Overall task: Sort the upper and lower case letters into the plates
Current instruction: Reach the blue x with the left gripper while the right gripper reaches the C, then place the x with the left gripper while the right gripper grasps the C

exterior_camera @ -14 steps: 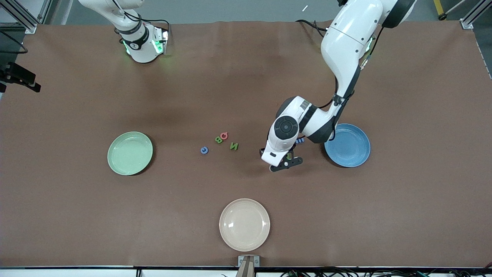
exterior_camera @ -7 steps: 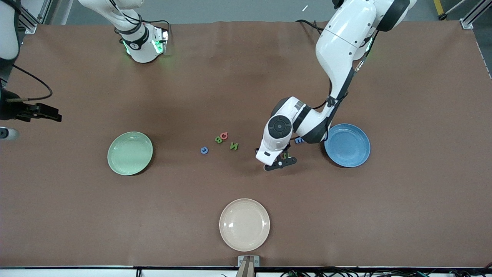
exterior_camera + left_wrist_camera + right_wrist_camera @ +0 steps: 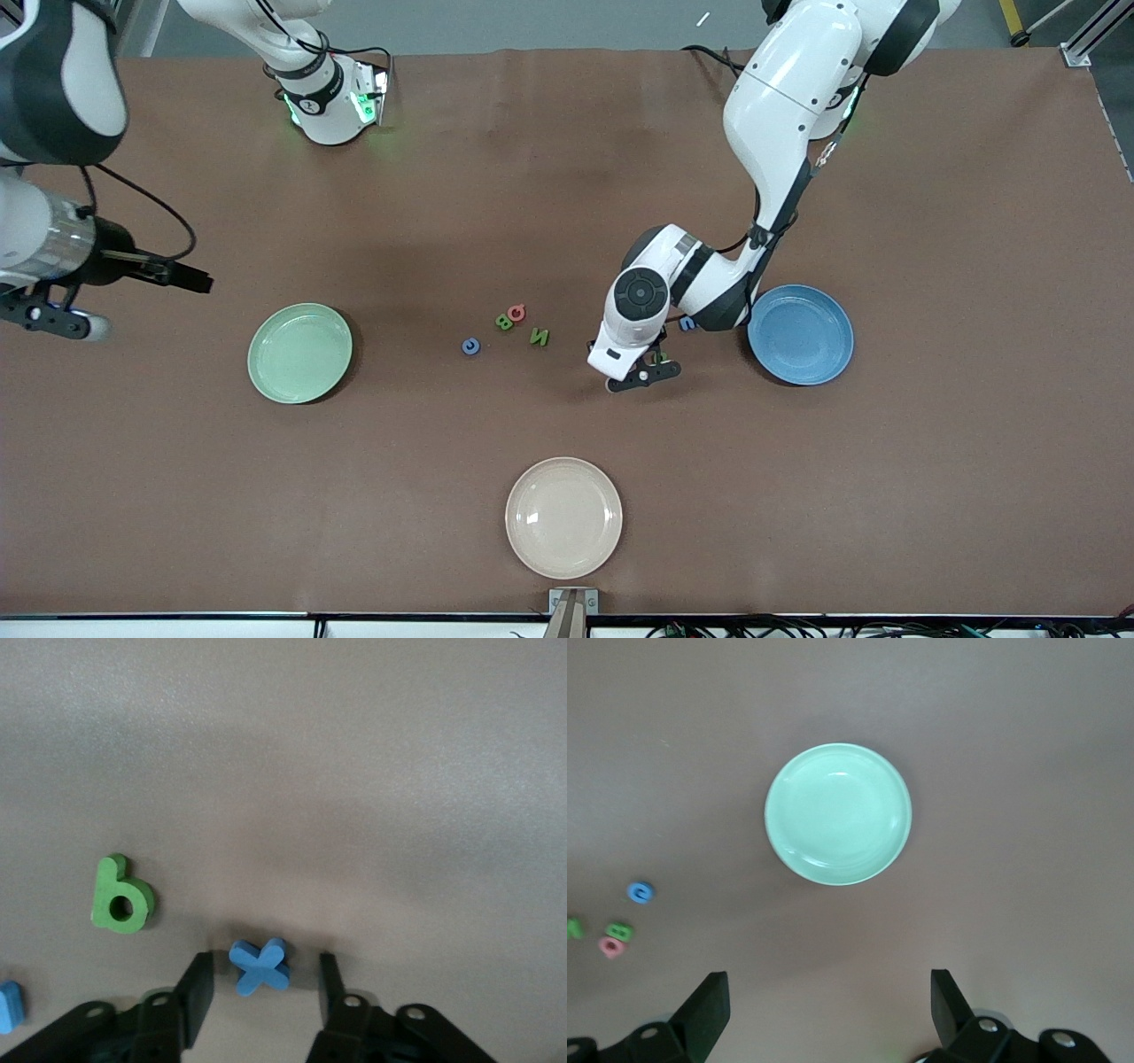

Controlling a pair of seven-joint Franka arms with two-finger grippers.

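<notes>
The left hand (image 3: 260, 992) sits low on the surface (image 3: 567, 177) beside the blue plate (image 3: 801, 334), fingers apart astride the blue x (image 3: 260, 966). The right hand (image 3: 828, 1005), fingers wide apart, hangs near the mint plate (image 3: 838, 813).

Even overhead light falls softly on the brown table (image 3: 567, 221), arms cast faint blurred shadows, a small glare marks the cream plate (image 3: 563, 517), and both wrist views look slightly soft.

Blue x (image 3: 260, 965) lies flat; green plate (image 3: 299, 353), blue plate (image 3: 800, 334) empty.
</notes>
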